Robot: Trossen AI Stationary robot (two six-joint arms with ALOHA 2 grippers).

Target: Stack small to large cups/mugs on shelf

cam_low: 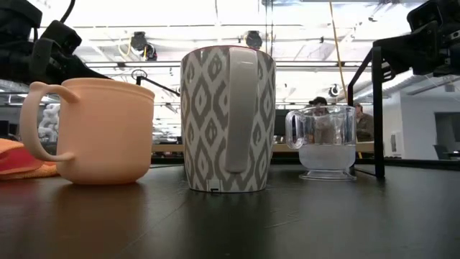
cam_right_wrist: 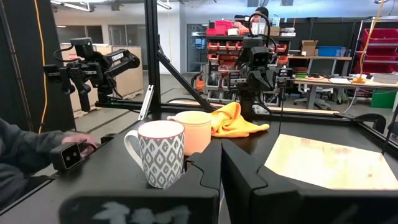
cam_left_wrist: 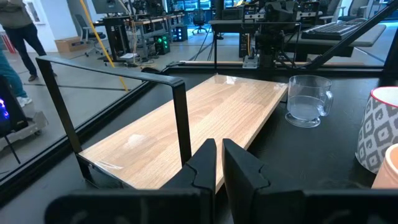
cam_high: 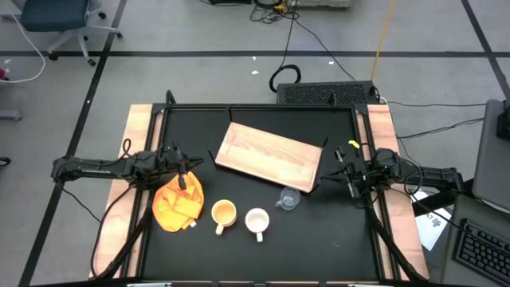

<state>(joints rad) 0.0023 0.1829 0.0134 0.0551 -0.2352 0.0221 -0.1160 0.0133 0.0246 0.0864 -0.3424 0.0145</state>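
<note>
In the left wrist view the white mug (cam_left_wrist: 380, 127) and yellow-orange mug (cam_left_wrist: 388, 168) are cut off by the edge. In the low view the orange cloth (cam_low: 21, 160) hides partly behind the yellow-orange mug.

Two black jointed arms (cam_high: 103, 167) trailing black cables, blocky black fingers (cam_left_wrist: 245, 171).

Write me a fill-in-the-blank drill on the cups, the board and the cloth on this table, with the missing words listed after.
1. The number of cups standing on the wooden board is ____.
2. The white patterned mug stands between the yellow-orange mug and the ____ cup.
3. The orange cloth lies nearest the ____ gripper.
4. The cup closest to the board is the ____ one.

Missing words: zero; clear glass; left; clear glass
</note>
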